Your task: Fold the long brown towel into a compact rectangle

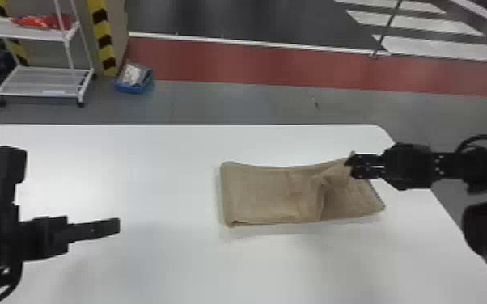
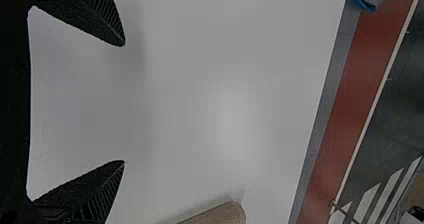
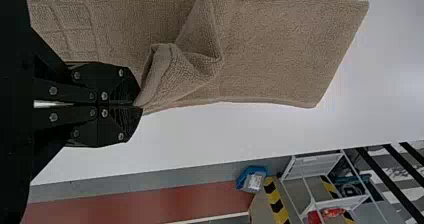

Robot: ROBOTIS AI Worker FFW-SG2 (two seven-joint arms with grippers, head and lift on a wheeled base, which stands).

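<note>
The brown towel (image 1: 263, 194) lies on the right half of the white table, with a raised, creased flap toward its right end. My right gripper (image 1: 350, 165) is at the towel's far edge near that end. In the right wrist view my right gripper (image 3: 136, 105) is shut on a pinched corner of the towel (image 3: 290, 49). My left gripper (image 1: 119, 226) is above the table's left part, apart from the towel. In the left wrist view the fingers of my left gripper (image 2: 124, 104) stand wide open, and a corner of the towel (image 2: 220, 215) shows.
The white table (image 1: 166, 161) has rounded far corners. Beyond it on the floor stand a white wire shelf rack (image 1: 38, 83), a blue bin (image 1: 133, 81) and a yellow-and-black striped post (image 1: 103, 38).
</note>
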